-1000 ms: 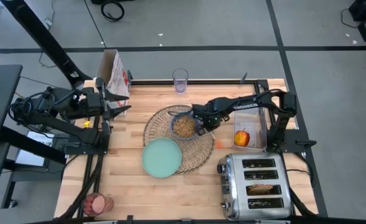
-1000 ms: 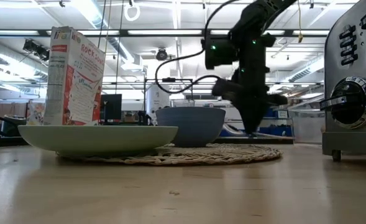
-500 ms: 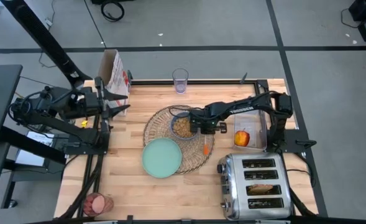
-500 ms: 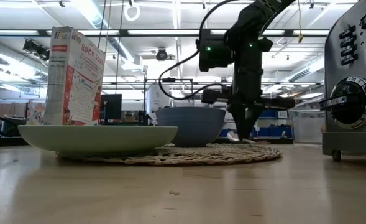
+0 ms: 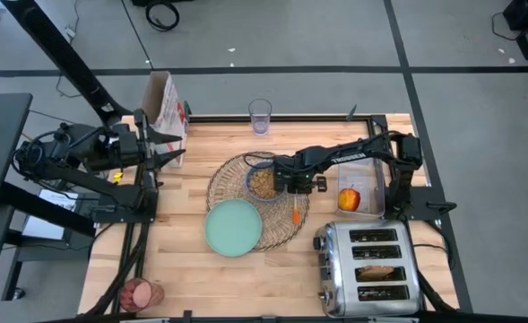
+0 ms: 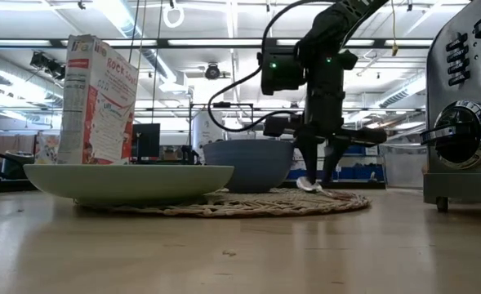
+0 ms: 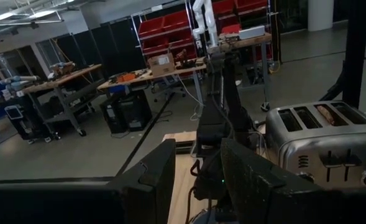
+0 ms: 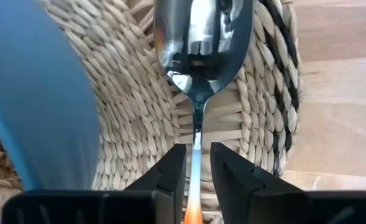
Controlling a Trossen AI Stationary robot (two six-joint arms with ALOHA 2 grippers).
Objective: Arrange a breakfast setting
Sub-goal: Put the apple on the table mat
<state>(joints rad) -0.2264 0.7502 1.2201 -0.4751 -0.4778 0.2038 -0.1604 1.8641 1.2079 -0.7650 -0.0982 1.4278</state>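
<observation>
The round woven placemat (image 5: 246, 199) carries the blue bowl (image 5: 264, 182), filled with cereal, and the mint-green plate (image 5: 233, 226). The orange-handled spoon (image 5: 297, 213) lies flat on the mat's right part, right of the bowl. My right gripper (image 8: 198, 165) points down over it, open, one finger on each side of the spoon's thin neck (image 8: 197, 134) with a small gap either side. The apple (image 5: 349, 198) sits in a clear tray. A toast slice (image 5: 377, 272) stands in the toaster. The pink drink (image 5: 141, 292) stands at the near left corner. My left gripper (image 5: 169, 152) waits open at the left edge.
The chrome toaster (image 5: 368, 269) fills the near right corner. A cereal box (image 5: 167, 106) stands at the far left, and a clear glass (image 5: 260, 117) at the far edge. Bare wood shows near the front edge, between plate and toaster.
My right gripper has rolled about its downward line and sunk a little beside the bowl. It brought the spoon down flat onto the placemat, then opened and let go. The spoon now lies on the mat with its orange handle toward the near edge.
</observation>
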